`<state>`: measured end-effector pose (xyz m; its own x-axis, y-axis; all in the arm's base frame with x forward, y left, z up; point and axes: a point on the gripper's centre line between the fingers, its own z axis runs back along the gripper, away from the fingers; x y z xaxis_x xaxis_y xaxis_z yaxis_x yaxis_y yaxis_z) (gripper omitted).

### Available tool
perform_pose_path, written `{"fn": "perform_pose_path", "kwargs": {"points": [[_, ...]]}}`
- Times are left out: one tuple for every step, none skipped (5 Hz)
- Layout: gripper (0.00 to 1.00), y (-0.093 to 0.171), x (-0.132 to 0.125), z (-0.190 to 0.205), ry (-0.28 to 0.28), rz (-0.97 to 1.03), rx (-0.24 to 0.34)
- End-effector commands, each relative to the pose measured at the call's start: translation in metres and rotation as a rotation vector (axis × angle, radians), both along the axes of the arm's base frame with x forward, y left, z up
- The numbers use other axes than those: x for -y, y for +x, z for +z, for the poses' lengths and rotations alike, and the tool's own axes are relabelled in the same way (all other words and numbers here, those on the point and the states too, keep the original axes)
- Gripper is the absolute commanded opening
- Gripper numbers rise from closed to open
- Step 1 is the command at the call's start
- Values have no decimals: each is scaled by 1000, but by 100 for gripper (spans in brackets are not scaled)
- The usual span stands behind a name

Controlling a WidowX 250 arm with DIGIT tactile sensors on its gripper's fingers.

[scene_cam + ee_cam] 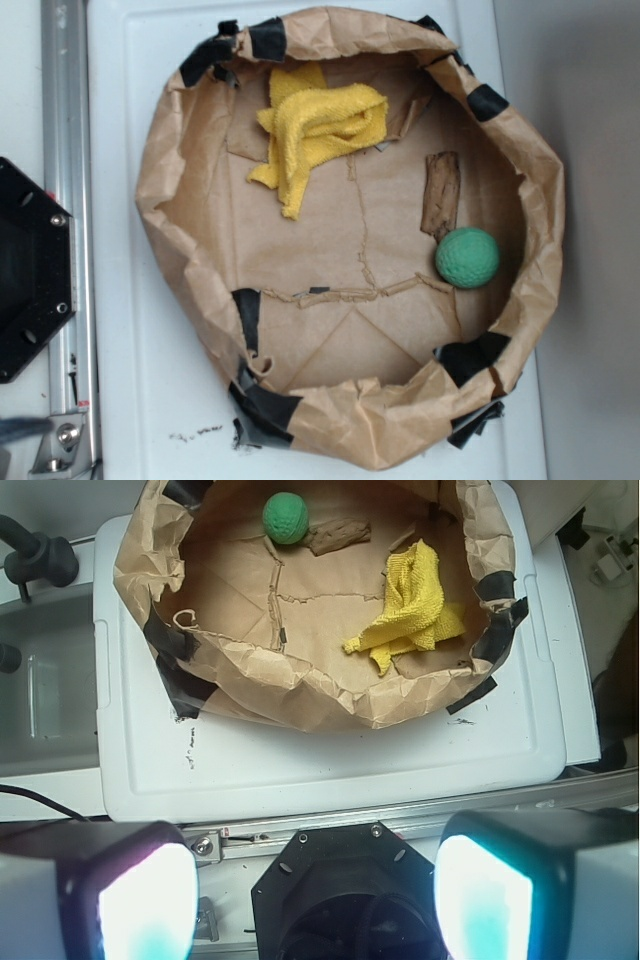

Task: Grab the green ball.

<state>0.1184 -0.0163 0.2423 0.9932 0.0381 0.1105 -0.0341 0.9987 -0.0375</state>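
Inside, paper basin (180,180) holding green ball (467,257), yellow cloth (315,130), end effector (315,905) seemingly spread apart.

A white plastic lid (150,400) carries a crumpled brown paper bag (340,430), black-taped at its rim.
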Motion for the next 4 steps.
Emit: {"fn": "perform_pose_path", "kwargs": {"points": [[100, 0, 0, 0, 0, 0, 0], [100, 50, -22, -37, 60, -174, 257], [100, 106, -40, -67, 55, -163, 460], [100, 155, -54, -94, 55, -167, 441]]}}
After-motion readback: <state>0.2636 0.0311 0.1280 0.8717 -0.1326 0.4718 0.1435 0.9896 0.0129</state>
